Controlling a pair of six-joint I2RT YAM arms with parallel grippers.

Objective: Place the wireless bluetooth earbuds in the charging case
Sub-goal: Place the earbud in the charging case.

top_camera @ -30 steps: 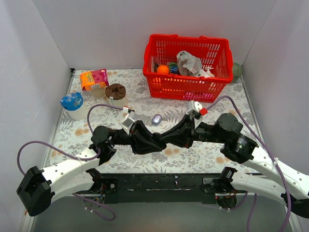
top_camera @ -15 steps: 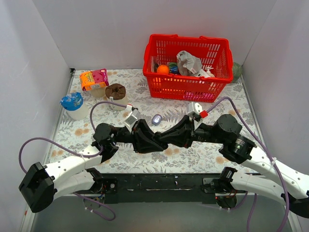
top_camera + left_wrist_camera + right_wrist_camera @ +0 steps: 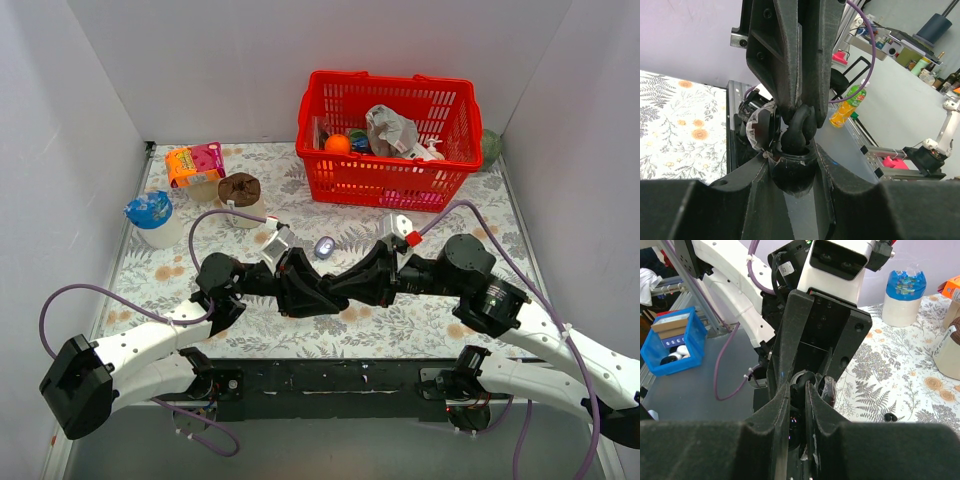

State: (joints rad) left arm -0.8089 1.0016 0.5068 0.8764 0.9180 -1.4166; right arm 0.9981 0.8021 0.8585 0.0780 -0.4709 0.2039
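Toward the front edge, my narrow left gripper (image 3: 792,167) and right gripper (image 3: 799,390) are pinching a stubby black piece (image 3: 796,131); next I need to find the buds for the shiny lavender pebble case (image 3: 324,246).

In the jaws of the left gripper (image 3: 792,167) we make out only a dark lump (image 3: 790,181) (bud or not, too shadowed to tell); the charging case (image 3: 324,247), beyond both jaws, is too small for detail.

Bright, even overhead light with soft shadows; close-up left hand (image 3: 792,170) dark and blurred, background sharp
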